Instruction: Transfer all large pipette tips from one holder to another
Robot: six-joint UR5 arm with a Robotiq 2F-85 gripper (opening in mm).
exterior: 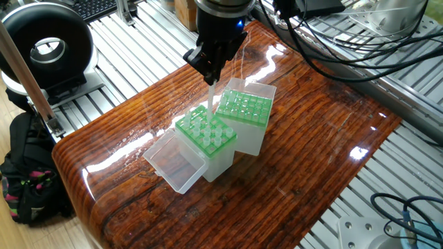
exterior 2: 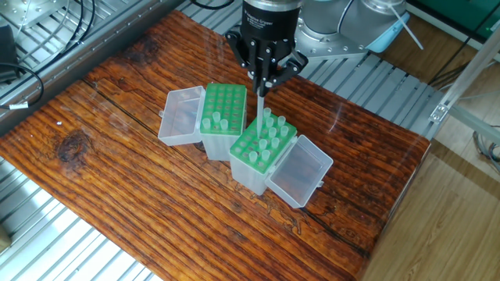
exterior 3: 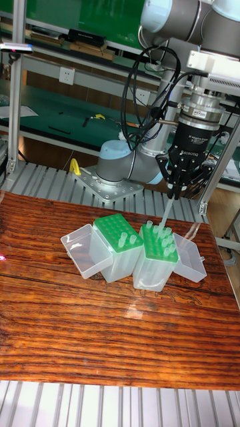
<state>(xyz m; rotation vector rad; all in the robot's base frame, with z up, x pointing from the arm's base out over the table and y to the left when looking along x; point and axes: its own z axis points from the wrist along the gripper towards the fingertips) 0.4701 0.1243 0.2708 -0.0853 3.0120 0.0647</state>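
Note:
My gripper (exterior 2: 263,81) is shut on one large pipette tip (exterior 2: 261,104), which hangs straight down just above the back of the nearer green holder (exterior 2: 251,141). That holder carries several more large pipette tips (exterior 2: 269,133). The second green holder (exterior 2: 227,99) stands to its left with three tips (exterior 2: 212,122) along its front. In the one fixed view the gripper (exterior: 210,74) holds the tip (exterior: 210,98) over the tip-filled holder (exterior: 194,127), with the other holder (exterior: 242,111) behind. The tall fixed view shows the gripper (exterior 3: 175,194), the held tip (exterior 3: 165,215) and both holders (exterior 3: 109,225) (exterior 3: 169,251).
Each holder has a clear hinged lid lying open on the wooden table (exterior 2: 117,179): one lid at the left (exterior 2: 178,115), one at the right (exterior 2: 301,172). A black ring-shaped device (exterior: 45,47) and a bag (exterior: 28,176) sit off the table. Cables (exterior: 346,48) hang behind.

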